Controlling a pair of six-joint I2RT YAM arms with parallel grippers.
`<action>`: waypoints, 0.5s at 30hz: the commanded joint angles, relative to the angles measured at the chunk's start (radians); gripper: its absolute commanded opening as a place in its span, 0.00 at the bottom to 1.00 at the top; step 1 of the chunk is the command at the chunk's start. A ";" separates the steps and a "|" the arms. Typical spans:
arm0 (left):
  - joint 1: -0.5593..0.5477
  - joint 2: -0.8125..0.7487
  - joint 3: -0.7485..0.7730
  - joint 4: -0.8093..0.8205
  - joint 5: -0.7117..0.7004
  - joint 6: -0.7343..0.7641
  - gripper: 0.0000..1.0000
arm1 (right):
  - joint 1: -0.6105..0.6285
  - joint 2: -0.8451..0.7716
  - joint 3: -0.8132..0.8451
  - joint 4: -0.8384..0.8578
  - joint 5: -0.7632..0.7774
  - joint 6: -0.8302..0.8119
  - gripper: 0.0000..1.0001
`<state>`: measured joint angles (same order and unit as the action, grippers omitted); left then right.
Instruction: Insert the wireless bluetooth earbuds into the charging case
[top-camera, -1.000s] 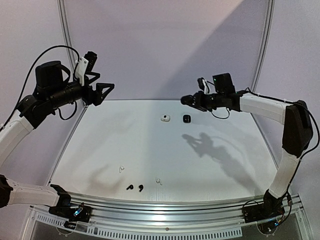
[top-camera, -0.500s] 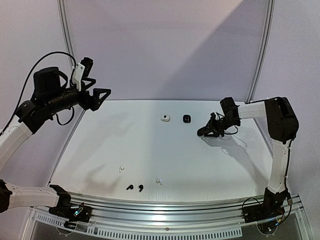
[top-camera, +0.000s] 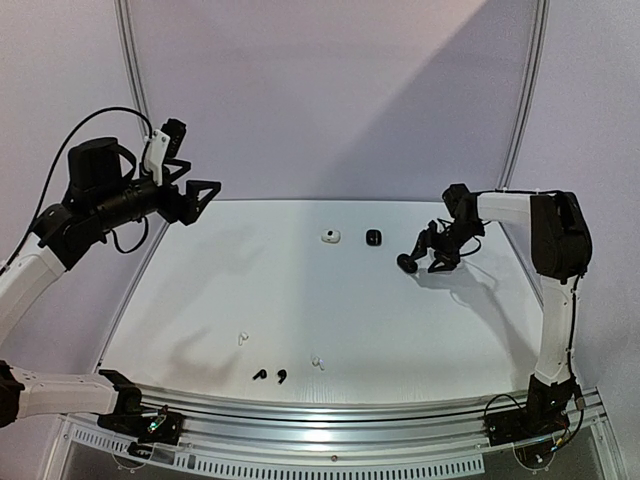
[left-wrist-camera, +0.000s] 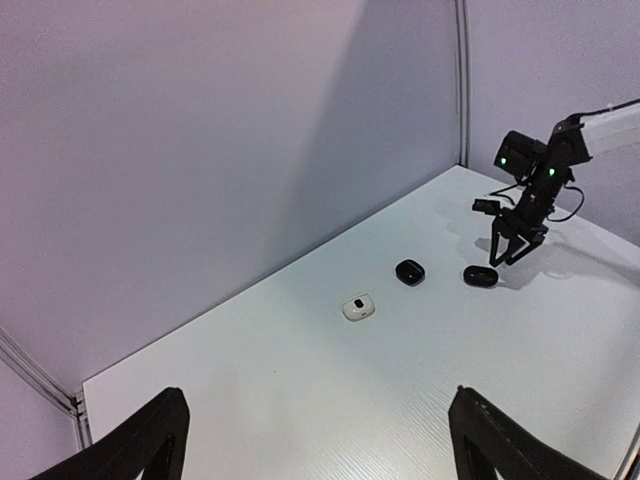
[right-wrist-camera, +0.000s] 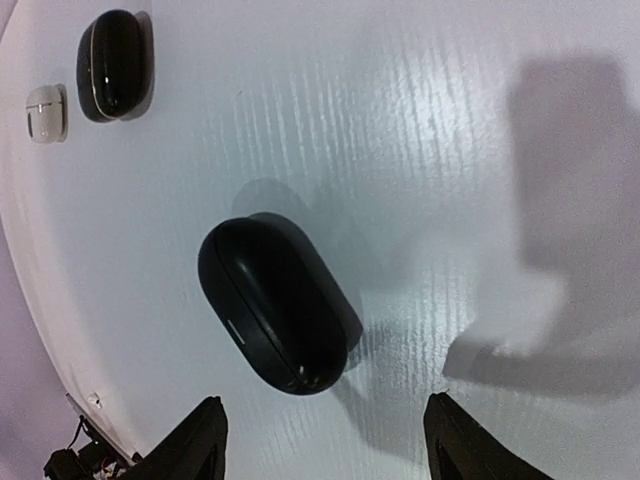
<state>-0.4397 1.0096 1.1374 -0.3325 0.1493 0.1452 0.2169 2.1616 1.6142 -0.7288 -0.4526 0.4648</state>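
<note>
Spotting four loose along the near edge of the tabletop: a white earbud furthest left, a black earbud and a second black earbud side by side closer to the edge, then another white earbud just right of those. Too tiny to tell stem direction, tbh. Not seated in anything, and well apart from all three cases at the far side.

Up there, seeing a black charging case lying flat, lid shut by the look of the seam, just past the fingertips of the right tool. Hanging low over the tabletop with fingers parted a fair way, touching nothing and holding nothing. Throwing a hard shadow beside the case too.

Further left along the far side, spotting a second black case and right next to that a white case, close together but not touching. Can't tell open or shut for either from here.

As for the left tool: raised high over the far left corner, spread about as wide as possible, empty, well away from everything on the tabletop
</note>
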 joint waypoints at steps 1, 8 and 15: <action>0.015 -0.009 -0.025 0.011 0.010 0.008 0.92 | -0.002 0.000 0.136 -0.176 0.204 -0.053 0.69; 0.015 0.002 -0.050 0.047 0.012 0.004 0.92 | 0.071 -0.046 0.253 0.008 0.403 0.003 0.86; 0.021 0.016 -0.041 0.044 0.001 0.021 0.92 | 0.175 0.124 0.422 0.113 0.518 0.010 0.91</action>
<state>-0.4370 1.0142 1.1011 -0.3058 0.1493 0.1505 0.3397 2.1742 1.9438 -0.7021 -0.0235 0.4622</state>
